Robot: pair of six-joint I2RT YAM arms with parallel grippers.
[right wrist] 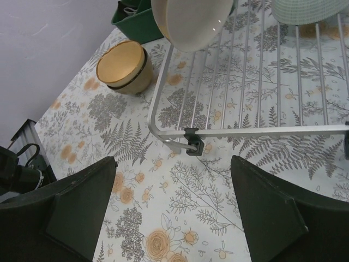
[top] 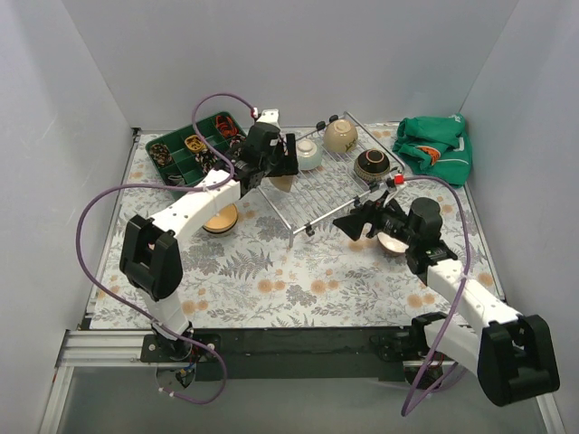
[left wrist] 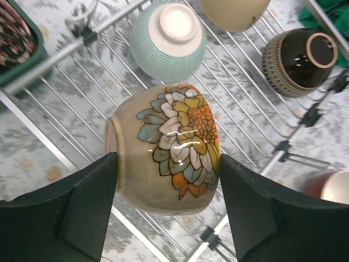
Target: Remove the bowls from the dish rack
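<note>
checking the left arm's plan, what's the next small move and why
Probably carry the floral bowl toward the right gripper and hand it over: the left gripper clamps its sides, and it looks lifted above the bars.

So, on the dish rack (top: pixel 317 194): first bowl (top: pixel 341 136) at the far edge, second bowl (top: pixel 308 154) just left of it, third bowl (top: pixel 372 165) on the right side. Fourth bowl (left wrist: pixel 163 158) is up over the rack's left edge. Tray (top: pixel 172 172) off its left, cloth (top: pixel 439 149) off its right, fifth bowl (top: pixel 220 220) on the table (top: pixel 298 271) front-left.
</note>
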